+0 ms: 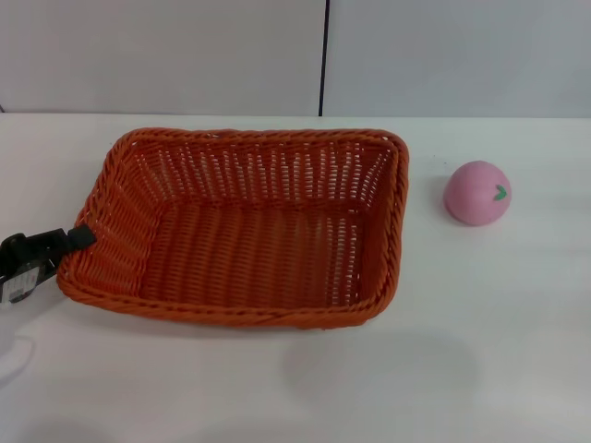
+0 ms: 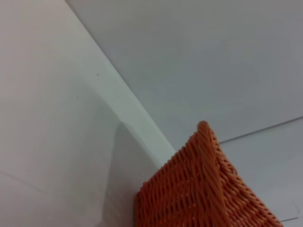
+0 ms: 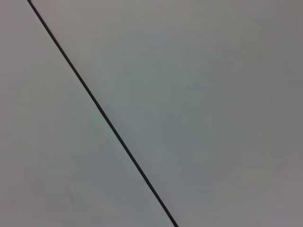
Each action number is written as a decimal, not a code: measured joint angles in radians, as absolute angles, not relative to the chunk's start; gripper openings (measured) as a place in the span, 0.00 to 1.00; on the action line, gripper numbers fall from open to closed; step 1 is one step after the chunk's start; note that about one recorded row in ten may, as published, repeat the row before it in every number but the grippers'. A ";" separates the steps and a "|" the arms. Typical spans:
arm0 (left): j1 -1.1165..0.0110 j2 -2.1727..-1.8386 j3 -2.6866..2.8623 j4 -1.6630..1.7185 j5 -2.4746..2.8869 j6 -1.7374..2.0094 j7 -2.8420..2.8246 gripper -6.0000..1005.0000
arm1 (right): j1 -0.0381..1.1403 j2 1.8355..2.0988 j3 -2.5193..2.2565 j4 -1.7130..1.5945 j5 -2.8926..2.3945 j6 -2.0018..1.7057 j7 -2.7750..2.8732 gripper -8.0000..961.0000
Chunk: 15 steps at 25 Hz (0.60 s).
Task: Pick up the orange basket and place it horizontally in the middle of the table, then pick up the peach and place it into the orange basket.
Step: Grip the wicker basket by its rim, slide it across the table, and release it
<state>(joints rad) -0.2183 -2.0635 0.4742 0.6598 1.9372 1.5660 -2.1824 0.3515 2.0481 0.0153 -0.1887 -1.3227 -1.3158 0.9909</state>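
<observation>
Left gripper (image 1: 81, 236) seemingly touching orange basket (image 1: 249, 231) rim; peach (image 1: 476, 192) apart.

sits mid-table (image 1: 295, 388), lengthwise across: the orange basket (image 1: 240, 226). lies to its right, apart, on the bare tabletop: the peach (image 1: 476, 192). touches the basket's left rim: the left gripper (image 1: 78, 237).

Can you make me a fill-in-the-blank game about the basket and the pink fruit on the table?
1. The peach sits on the white table, ____ the orange basket, not in it.
2. The inside of the basket is ____.
3. The left tool touches the basket's ____ at one short end.
4. The leaf mark on the peach is ____.

Missing words: beside; empty; rim; green
</observation>
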 joint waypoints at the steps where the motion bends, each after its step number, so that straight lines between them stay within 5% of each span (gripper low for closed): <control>1: -0.218 -2.064 0.474 0.660 1.936 1.567 -2.182 0.22 | 0.353 2.047 0.015 -0.189 -1.323 -1.315 0.991 0.65; 12: -0.223 -2.064 0.463 0.660 1.916 1.600 -2.162 0.22 | 0.366 2.043 0.015 -0.189 -1.327 -1.303 0.991 0.65; 15: -0.227 -2.062 0.463 0.660 1.913 1.603 -2.155 0.31 | 0.367 2.043 0.015 -0.189 -1.327 -1.302 0.991 0.65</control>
<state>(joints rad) -0.2272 -2.0624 0.4635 0.6596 1.9131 1.6030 -2.1546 0.3666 2.0432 0.0153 -0.1887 -1.3273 -1.3023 0.9909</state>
